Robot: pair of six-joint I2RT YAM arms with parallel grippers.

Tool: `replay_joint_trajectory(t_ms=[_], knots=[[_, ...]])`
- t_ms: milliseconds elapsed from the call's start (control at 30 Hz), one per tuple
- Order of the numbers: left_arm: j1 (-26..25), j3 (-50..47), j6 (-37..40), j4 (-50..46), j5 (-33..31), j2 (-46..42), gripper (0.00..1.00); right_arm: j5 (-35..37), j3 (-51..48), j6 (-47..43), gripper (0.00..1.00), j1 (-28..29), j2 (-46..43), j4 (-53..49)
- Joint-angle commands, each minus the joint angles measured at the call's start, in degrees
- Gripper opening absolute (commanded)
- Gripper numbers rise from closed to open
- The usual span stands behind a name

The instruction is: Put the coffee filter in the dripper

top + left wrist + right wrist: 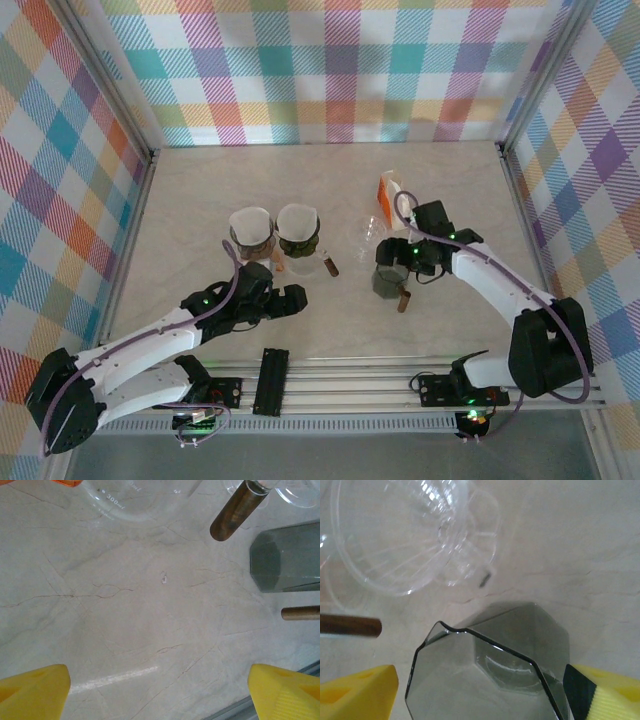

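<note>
With both tools apart, the left tool over bare tabletop and the right tool straddling a grey cup just beside the clear dripper, we fear knocking that glassware when reaching for the paper filters well apart leftward.

We note tabletop: marble-look pattern, smooth, faint sheen. Vessel at 12 o'clock in left wrist view: clear glass, glossy, printed marking. Handle at 1 o'clock: brown wood, satin. We see clear dripper at 11 o'clock in right wrist view: ribbed, glossy; glass or plastic, cannot tell. Grey cup: smoky, translucent, faceted, shiny. Filter and neighbour: white paper, matt. Left gripper fingers: yellow plastic, matt. Walls: plaid print, matt.
</note>
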Motion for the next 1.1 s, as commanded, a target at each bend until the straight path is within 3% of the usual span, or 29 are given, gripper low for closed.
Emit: replay_joint_trajectory(t_ms=[0,167,400,600,767,933,1067], knots=[[-0.51,-0.46,0.77,2.11,0.76,0.43,0.92,-3.2,-0.71,-1.59,0.85,2.73,-1.52,-1.21],[-0.52,-0.46,0.33,1.98,0.5,0.46,0.92,-2.71,-2.78,0.67,0.83,7.5,-2.53,-0.92],[-0.52,-0.46,-0.07,1.65,0.45,0.3,0.92,0.82,-3.66,7.08,0.81,19.01,-1.62,2.31],[-0.49,-0.72,-0.21,1.4,0.32,0.0,0.92,1.69,-2.16,7.36,0.8,24.45,0.39,2.59],[-0.48,-0.99,-0.55,1.67,0.5,0.01,0.92,1.08,-1.06,7.14,0.8,25.94,0.73,2.07],[-0.51,-0.83,-0.09,2.2,1.21,0.22,0.92,5.82,0.48,5.93,0.85,25.98,-3.83,-1.41],[-0.57,-0.64,0.11,2.29,1.44,0.59,0.92,9.03,3.25,4.97,0.86,20.94,-4.91,-4.22]])
